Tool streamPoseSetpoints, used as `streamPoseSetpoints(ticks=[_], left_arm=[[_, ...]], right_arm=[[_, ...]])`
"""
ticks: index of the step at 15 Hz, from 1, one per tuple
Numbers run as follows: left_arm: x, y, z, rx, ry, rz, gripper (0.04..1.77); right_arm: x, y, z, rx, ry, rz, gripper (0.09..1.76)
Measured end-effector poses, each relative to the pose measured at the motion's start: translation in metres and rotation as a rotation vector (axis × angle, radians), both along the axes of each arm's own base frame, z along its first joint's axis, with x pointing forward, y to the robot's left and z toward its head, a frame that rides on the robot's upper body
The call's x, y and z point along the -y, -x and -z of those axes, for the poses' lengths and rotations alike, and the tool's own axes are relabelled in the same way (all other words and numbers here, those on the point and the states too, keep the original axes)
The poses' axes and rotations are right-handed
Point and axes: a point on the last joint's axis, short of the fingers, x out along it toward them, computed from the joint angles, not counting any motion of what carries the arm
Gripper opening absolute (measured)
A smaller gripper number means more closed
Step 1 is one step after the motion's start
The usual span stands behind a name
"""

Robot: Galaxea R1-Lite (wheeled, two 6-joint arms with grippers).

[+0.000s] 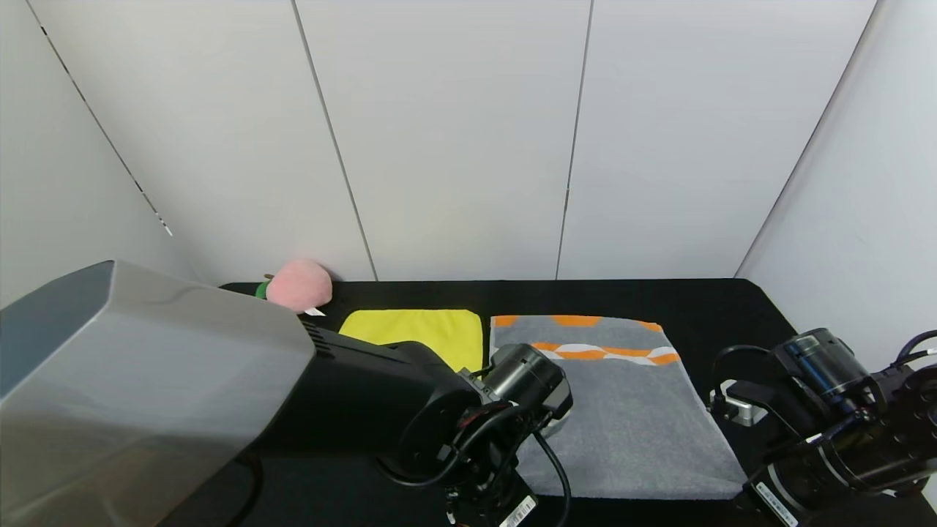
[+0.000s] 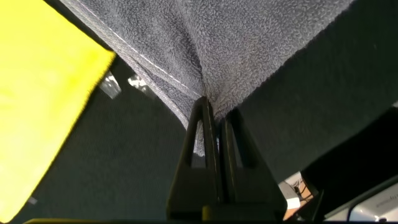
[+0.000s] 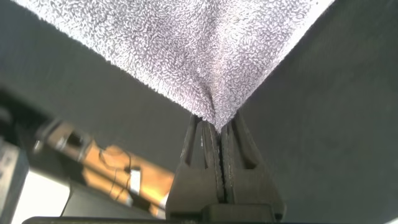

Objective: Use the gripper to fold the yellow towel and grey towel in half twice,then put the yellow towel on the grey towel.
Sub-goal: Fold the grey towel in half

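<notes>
Grippers: left gripper (image 2: 213, 102) & right gripper (image 3: 214, 124) each clamped on a near corner of grey towel (image 1: 622, 410), prob to lift that edge for 1st fold; yellow towel (image 1: 421, 333) lies flat beside it

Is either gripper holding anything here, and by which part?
Both hold the grey towel. The left gripper is shut on its near corner beside the yellow towel; the right gripper is shut on the other near corner.

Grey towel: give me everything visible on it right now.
The large grey terry towel lies on the black table with its near edge lifted, right of the bright yellow cloth, their edges nearly meeting. Looped pile, pale stitched hems, and an orange-and-white wavy band at the far end. The left pincer and right pincer are each shut on a near corner, puckering the fabric.
</notes>
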Motion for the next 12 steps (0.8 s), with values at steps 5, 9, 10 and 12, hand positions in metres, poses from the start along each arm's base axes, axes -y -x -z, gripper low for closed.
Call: streamPoseSetpoints(ticks=[5, 9, 10, 12], left_arm=[[-0.005, 0.011, -0.016, 0.027, 0.034, -0.039, 0.12], [-0.008, 0.009, -0.039, 0.085, 0.100, -0.084, 0.12], [-0.009, 0.006, -0.046, 0.100, 0.121, -0.097, 0.12], [-0.013, -0.002, -0.061, 0.133, 0.160, -0.123, 0.12]], right_arm=[[0.000, 0.003, -0.017, 0.067, -0.017, 0.008, 0.13], [0.001, -0.003, -0.039, 0.161, -0.054, 0.063, 0.13], [0.001, -0.006, -0.045, 0.185, -0.067, 0.081, 0.13], [0.000, -0.013, -0.057, 0.228, -0.102, 0.132, 0.13]])
